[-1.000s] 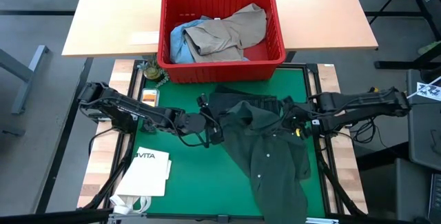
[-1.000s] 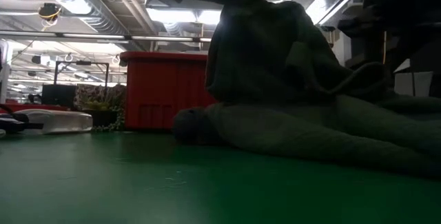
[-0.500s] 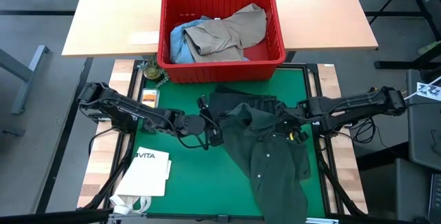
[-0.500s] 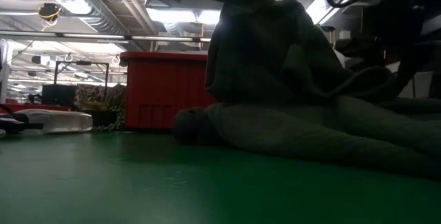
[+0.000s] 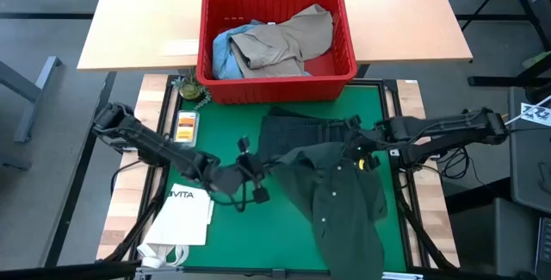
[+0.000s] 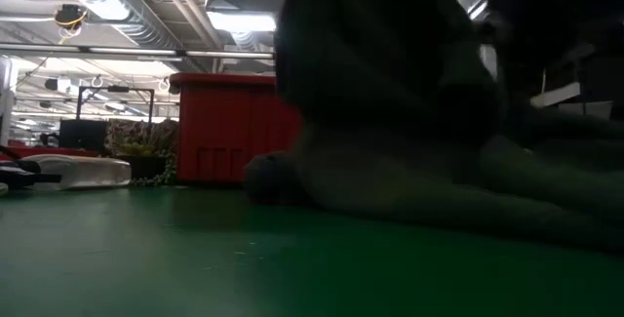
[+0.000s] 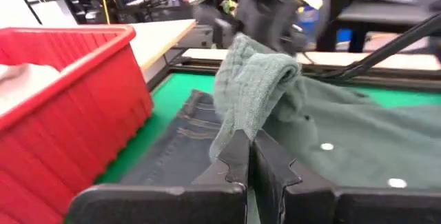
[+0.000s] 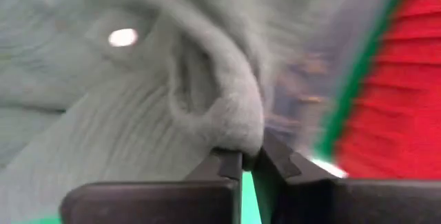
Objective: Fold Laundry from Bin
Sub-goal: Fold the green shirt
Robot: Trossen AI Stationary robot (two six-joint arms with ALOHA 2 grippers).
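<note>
Dark green buttoned cotton shirt is lying crumpled across the lower-right part of the green mat. Left gripper, centre frame, is pinching the shirt's left edge, fingers fully closed on a fold. Right gripper, right of centre, is clamping another bunch of it, jaws closed. Dark navy-grey trousers are lying flat beyond. Red ribbed plastic crate is sitting top centre, holding a khaki-tan garment and light blue denim.

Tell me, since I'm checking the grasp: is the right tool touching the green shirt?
Touching. The right wrist view shows the right tool pinched shut on a fold of the green shirt.
</note>
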